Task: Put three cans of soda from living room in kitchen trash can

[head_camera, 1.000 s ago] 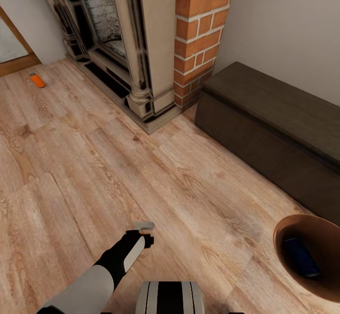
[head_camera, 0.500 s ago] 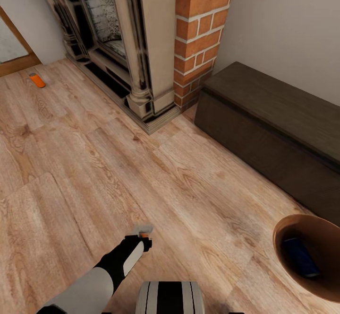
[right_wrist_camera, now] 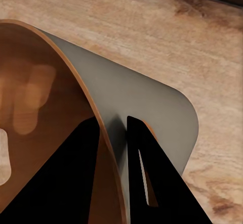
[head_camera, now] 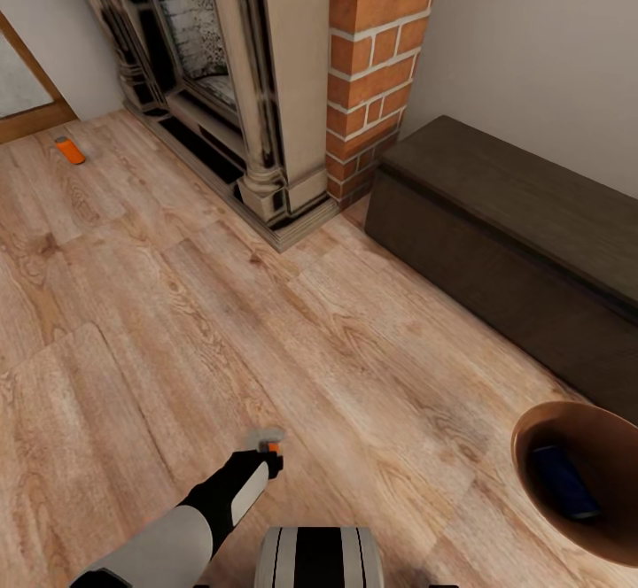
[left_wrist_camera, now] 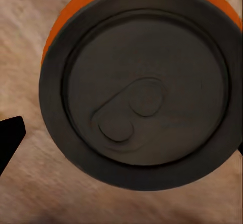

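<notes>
An orange can of soda [head_camera: 268, 437] with a silver top sits upright in my left gripper [head_camera: 266, 452], low over the wood floor in front of my trunk. In the left wrist view the can's lid [left_wrist_camera: 142, 87] is seen close up, with a dark fingertip [left_wrist_camera: 10, 138] at its side. A second orange can [head_camera: 69, 150] lies on the floor at the far left, near the glass door. The tash can [head_camera: 571, 406] stands at the lower right with a blue can [head_camera: 563, 480] lying inside. My right gripper [right_wrist_camera: 112, 124] is shut on the bin's wall [right_wrist_camera: 147, 102], one finger inside and one outside.
A fireplace with a brick column [head_camera: 381, 65] rises at the back. A long dark low cabinet [head_camera: 514, 225] runs along the right wall, just behind the bin. A wood door frame [head_camera: 27, 114] is at the far left. Light wood floor lies between.
My left arm has drawn back a little toward my trunk, carrying the orange can with it. The bin, the blue can and the far orange can have stayed put.
</notes>
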Controlling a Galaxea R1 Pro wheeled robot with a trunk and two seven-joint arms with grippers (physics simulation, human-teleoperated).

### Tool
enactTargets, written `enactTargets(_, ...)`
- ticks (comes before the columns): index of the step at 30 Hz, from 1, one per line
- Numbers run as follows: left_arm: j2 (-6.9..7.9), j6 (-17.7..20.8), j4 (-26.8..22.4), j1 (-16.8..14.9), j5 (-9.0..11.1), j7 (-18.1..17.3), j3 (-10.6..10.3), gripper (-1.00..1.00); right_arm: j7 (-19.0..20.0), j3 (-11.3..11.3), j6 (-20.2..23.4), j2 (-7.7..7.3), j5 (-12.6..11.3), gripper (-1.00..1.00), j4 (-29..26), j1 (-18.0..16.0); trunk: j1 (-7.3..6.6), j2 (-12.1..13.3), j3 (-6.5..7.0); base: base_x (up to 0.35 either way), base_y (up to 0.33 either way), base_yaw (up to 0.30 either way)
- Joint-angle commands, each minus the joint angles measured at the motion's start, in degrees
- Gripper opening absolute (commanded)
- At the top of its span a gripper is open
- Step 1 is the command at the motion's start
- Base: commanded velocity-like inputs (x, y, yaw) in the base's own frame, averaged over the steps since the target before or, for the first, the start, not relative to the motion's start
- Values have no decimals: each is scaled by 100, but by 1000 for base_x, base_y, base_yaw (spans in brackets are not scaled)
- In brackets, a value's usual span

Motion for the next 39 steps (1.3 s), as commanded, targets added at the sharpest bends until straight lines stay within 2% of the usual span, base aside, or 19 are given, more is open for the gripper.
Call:
enactTargets(1, -5, -17, 2, 0, 0, 0, 1, 100, 9, 0, 22, 0, -19, -100, -1, 0, 0, 0, 0, 0, 0, 0)
enactTargets(6, -22, -63, 5, 2, -12, -1, 7, 100, 9, 0, 22, 0, -19, -100, -1, -3, 0, 0, 0, 0, 0, 0)
enactTargets(10, -24, -260, 6, 2, -8, 4, 8, 100, 9, 2, 22, 0, -19, -100, -1, -1, 0, 0, 0, 0, 0, 0)
enactTargets(21, -24, -304, 6, 2, -7, 0, 9, 100, 9, 9, 22, 0, -19, -100, -1, -4, 0, 0, 0, 0, 0, 0)
enactTargets(27, -24, -679, 93, 2, 2, -1, 8, 100, 9, 22, 22, 8, -19, -100, -1, -4, 0, 0, 0, 0, 0, 0)
enactTargets(35, -24, -717, 111, 2, 1, -1, 10, 100, 9, 27, 22, 8, -19, -100, -1, -5, 0, 0, 0, 0, 0, 0)
enactTargets(36, -27, -717, 111, 2, 1, -1, 10, -100, 9, 27, 22, 8, -19, -100, -1, -5, 0, 0, 0, 0, 0, 0)
enactTargets(39, -53, -718, 111, 2, 1, -6, 10, -100, 9, 27, 22, 7, -19, -100, -1, -4, 0, 0, 0, 0, 0, 0)
